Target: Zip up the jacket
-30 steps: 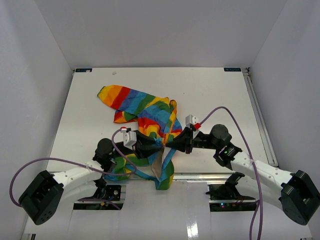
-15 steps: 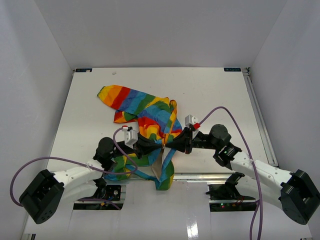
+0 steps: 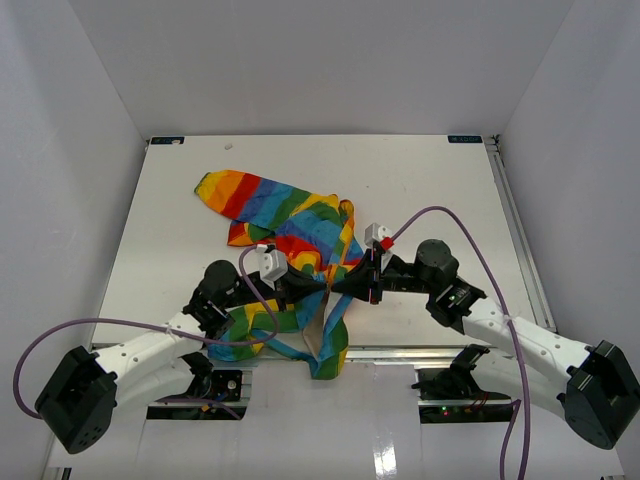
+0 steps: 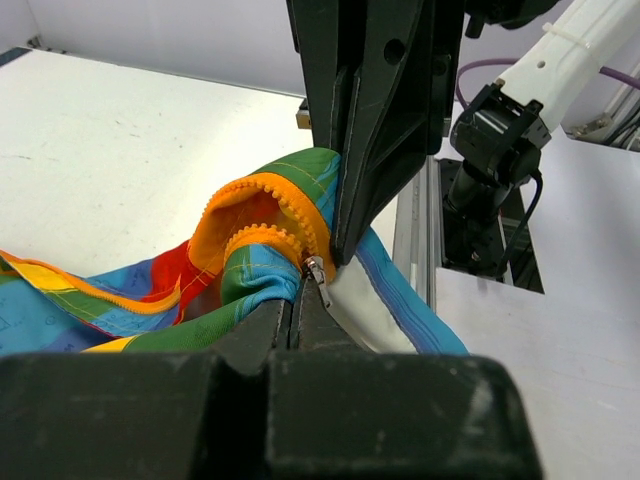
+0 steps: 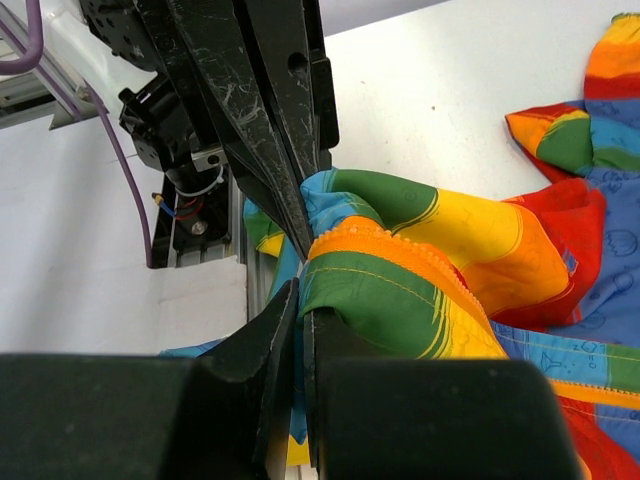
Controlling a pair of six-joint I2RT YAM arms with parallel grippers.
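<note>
The rainbow-striped jacket (image 3: 280, 215) lies crumpled in the middle of the table, its lower part hanging over the near edge. Both grippers meet tip to tip at its front opening. My left gripper (image 3: 318, 287) is shut on the metal zipper pull (image 4: 316, 272) beside the orange zipper teeth (image 4: 262, 190). My right gripper (image 3: 338, 287) is shut on the jacket's edge by the zipper (image 5: 352, 270), pinching green fabric below orange teeth (image 5: 400, 252). The right gripper's fingers (image 4: 375, 120) stand just above the pull. White lining (image 4: 370, 310) and blue trim (image 4: 400, 295) show.
The table's near edge has a metal rail (image 3: 400, 352) under the hanging fabric. Purple cables (image 3: 440, 218) loop over both arms. White walls close the table on three sides. The left arm's fingers (image 5: 255, 90) fill the upper left of the right wrist view.
The left gripper has moved a little toward the far side and closer to the right one; the left arm has swung forward with the fabric held between them.
</note>
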